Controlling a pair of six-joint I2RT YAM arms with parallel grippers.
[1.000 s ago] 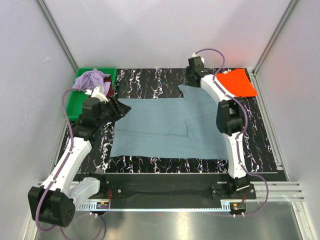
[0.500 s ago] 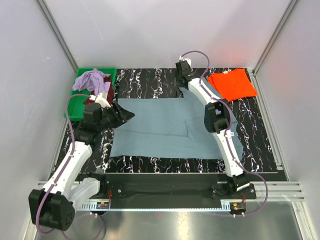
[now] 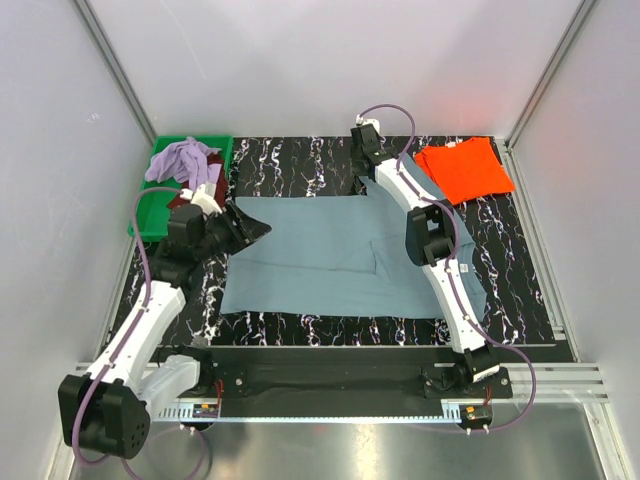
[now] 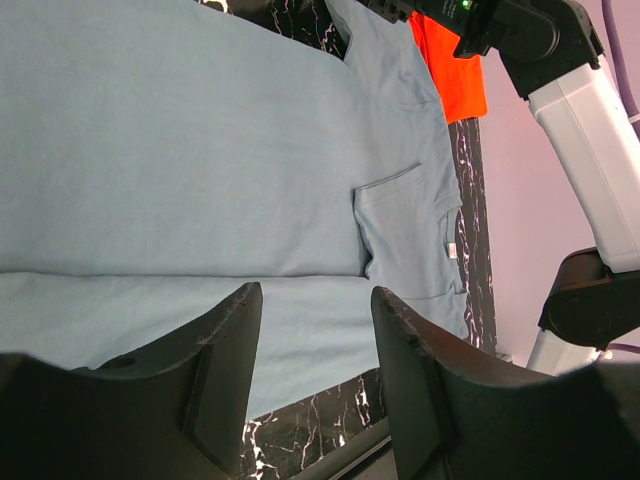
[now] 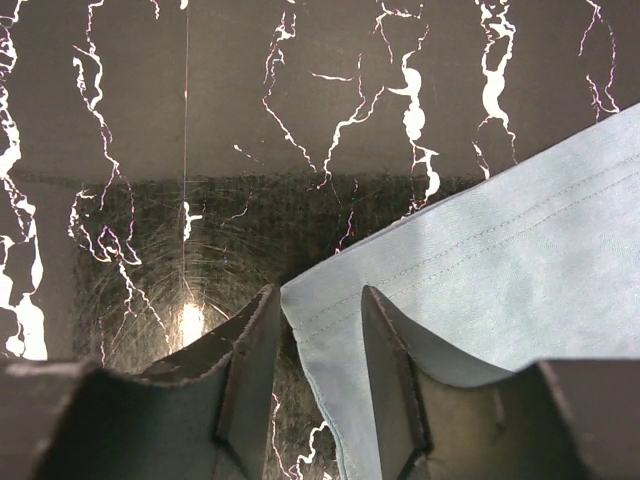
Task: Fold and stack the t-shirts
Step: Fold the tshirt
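A dusty blue-grey t-shirt [image 3: 340,250] lies spread flat on the black marbled mat, and also shows in the left wrist view [image 4: 200,150]. A folded orange t-shirt [image 3: 465,168] lies at the back right. A lavender t-shirt [image 3: 185,158] and a dark maroon one [image 3: 182,199] sit in the green tray. My left gripper [image 3: 252,226] is open and empty above the blue shirt's left edge [image 4: 315,330]. My right gripper [image 3: 366,172] is open, and its jaws straddle the far sleeve corner [image 5: 330,300] of the blue shirt [image 5: 500,260].
The green tray [image 3: 150,205] stands at the back left, beside my left arm. Grey walls close in both sides and the back. The mat's near edge meets a metal rail [image 3: 340,375] by the arm bases. The orange shirt also shows in the left wrist view [image 4: 450,70].
My right arm has moved slightly left and down to the blue shirt's far sleeve corner. My left gripper has stayed over the blue shirt's left edge.
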